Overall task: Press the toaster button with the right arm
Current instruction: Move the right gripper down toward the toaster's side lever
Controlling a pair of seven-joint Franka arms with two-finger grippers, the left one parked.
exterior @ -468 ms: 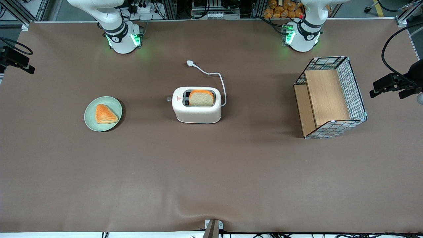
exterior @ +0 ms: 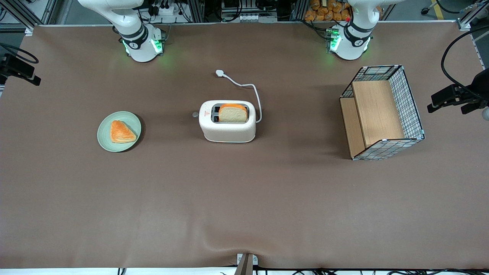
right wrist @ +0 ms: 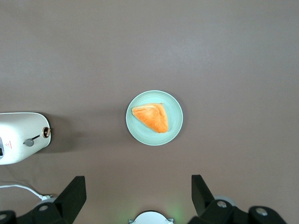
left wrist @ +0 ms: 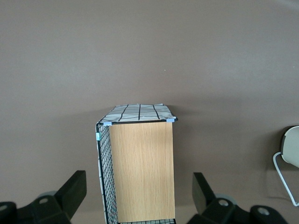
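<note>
Toaster button [exterior: 195,114] pokes from the narrow end of the toaster [exterior: 227,126], mid-table, on the end facing the working arm. We judge it small and stiff, to be prodded with a fingertip, while the light toaster may slide. Our gripper [right wrist: 138,198] hangs high above the green plate [right wrist: 175,127], fingers spread wide, holding nothing. Our wrist view shows part of the toaster from above; the front view shows the bread slice [exterior: 232,114].

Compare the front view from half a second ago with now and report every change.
Nothing changed. The right arm stayed still above its base. Its gripper hangs high over the table with fingers open, above the green plate, holding nothing. The toaster, the toaster button, the bread slice, the plate's pastry and the wire basket stayed put.
</note>
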